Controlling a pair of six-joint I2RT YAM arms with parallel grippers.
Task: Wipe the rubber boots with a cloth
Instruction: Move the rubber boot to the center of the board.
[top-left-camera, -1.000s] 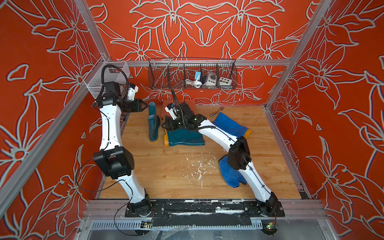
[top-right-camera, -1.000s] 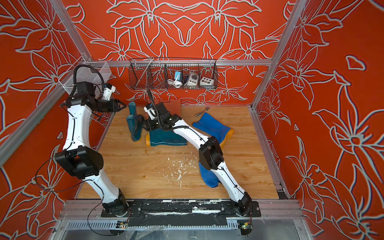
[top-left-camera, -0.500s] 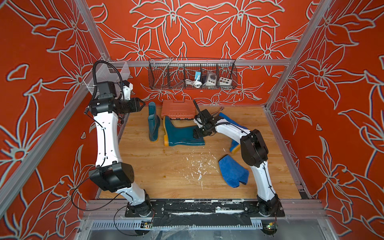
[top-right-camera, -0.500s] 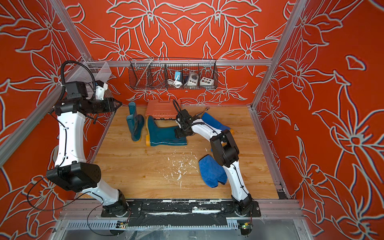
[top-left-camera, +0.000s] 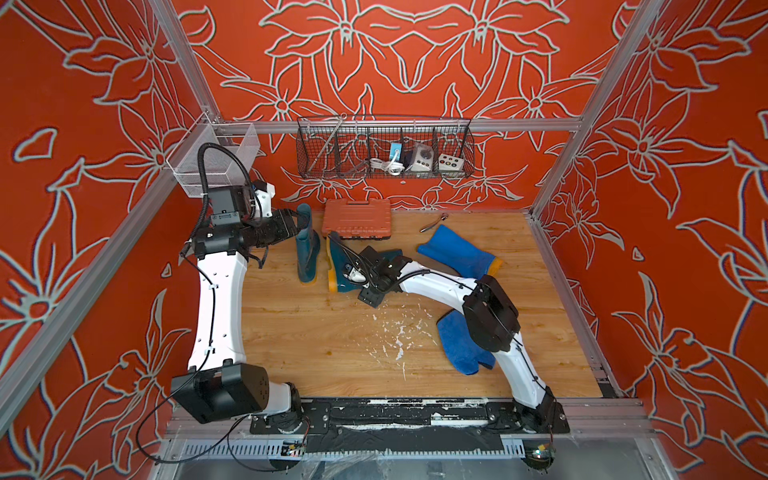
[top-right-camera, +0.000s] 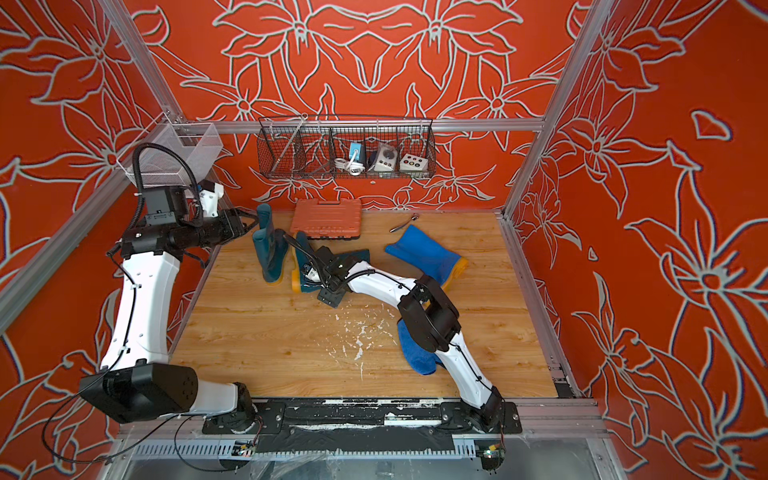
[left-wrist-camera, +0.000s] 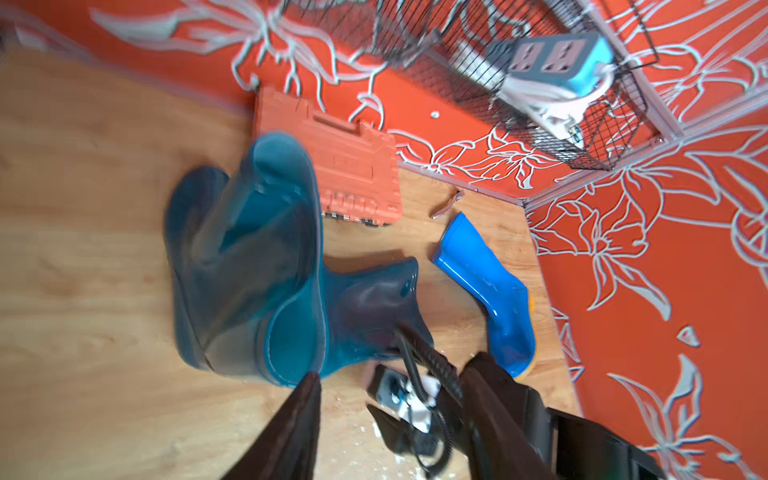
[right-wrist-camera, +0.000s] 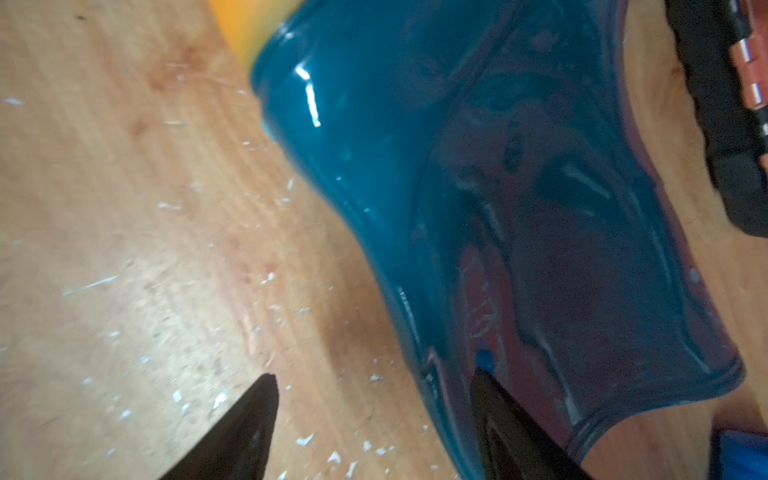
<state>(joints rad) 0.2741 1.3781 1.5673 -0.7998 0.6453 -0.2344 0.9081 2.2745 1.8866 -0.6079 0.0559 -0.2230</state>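
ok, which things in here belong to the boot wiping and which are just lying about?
Job:
standing teal boot
lying teal boot
bright blue boot
blue cloth

Lying about:
orange case
metal tool
wire basket

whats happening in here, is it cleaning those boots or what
Not wiping yet. The right tool hangs open over the dark teal boot lying on its side, holding nothing. The left tool is open beside the upright dark teal boot. The blue cloth lies untouched on the floor by the right arm, and the bright blue boot lies on its side further back.
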